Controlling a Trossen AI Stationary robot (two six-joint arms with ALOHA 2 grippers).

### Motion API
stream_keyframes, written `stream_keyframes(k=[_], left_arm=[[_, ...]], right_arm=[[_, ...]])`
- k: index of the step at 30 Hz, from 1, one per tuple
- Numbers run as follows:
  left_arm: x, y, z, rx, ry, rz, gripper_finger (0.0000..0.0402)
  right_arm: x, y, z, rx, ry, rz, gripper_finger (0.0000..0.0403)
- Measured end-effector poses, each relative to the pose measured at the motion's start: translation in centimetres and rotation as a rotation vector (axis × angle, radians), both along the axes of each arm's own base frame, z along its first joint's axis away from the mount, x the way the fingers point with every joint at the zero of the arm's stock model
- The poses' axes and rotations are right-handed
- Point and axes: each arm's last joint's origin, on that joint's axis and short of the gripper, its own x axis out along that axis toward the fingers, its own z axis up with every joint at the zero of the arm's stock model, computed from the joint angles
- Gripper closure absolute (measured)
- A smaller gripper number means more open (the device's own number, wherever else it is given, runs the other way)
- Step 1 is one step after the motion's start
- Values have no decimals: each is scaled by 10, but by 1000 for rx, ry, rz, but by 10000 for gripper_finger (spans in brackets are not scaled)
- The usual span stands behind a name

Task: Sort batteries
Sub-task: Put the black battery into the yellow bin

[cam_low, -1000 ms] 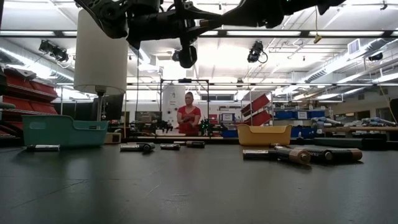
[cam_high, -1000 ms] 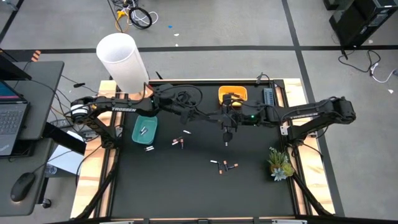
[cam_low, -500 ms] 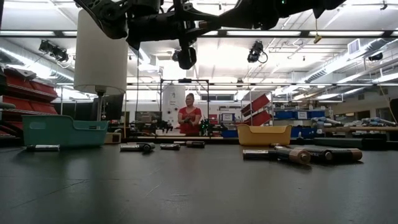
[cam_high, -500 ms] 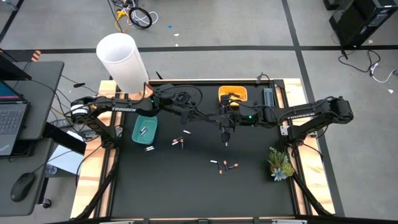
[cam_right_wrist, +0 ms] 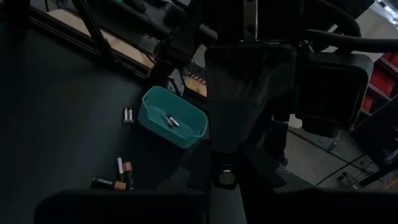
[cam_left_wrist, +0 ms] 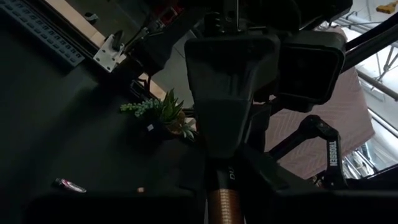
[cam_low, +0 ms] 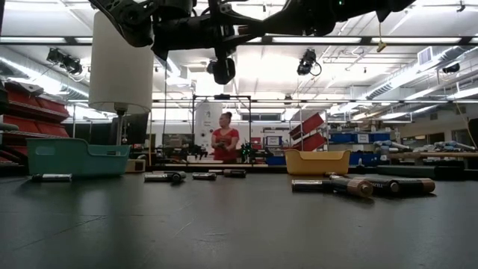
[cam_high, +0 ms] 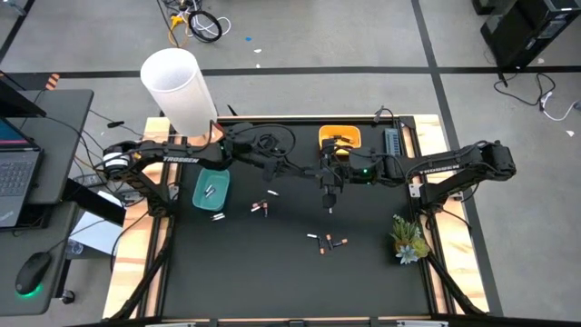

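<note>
Both arms meet in mid-air over the far middle of the black table. My left gripper and my right gripper face each other nose to nose. One copper-coloured battery lies between them, along the line from one to the other. The right wrist view sees it end-on, as the battery's round end. Loose batteries lie flat on the table. A teal bin holds two batteries. An orange bin stands at the far edge. My left gripper has the battery's copper part between its two fingers, level, the fingers lying along the battery, which is lifted clear of the table. My right gripper meets the battery's other end level from the table's right side. Its own body hides the exact place of contact.
A small green plant stands at the table's right edge. A tall white cylinder rises beyond the far left corner. Wooden rails border the table left and right. The nearest strip of the table is bare black mat. A person stands far behind.
</note>
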Motion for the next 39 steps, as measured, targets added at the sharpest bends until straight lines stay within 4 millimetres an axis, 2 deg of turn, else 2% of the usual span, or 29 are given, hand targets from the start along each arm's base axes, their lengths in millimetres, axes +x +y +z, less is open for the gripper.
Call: stream_keyframes(k=[5,9,17,24,31,39], left_arm=[[0,0,1,-18,-2,5,247],[0,1,2,-16,-8,8,214],[0,3,1,-23,10,17,208],[0,4,-3,-18,43,45,207],[-1,4,-7,-20,86,65,207],[0,5,-7,-42,96,121,210]], right_arm=[[0,0,-1,2,7,0,345],[0,0,-1,2,11,0,345],[-7,0,3,41,15,-37,345],[-29,-8,10,34,100,-153,345],[-55,-32,17,115,138,-389,345],[-73,-84,-19,385,346,-770,345]])
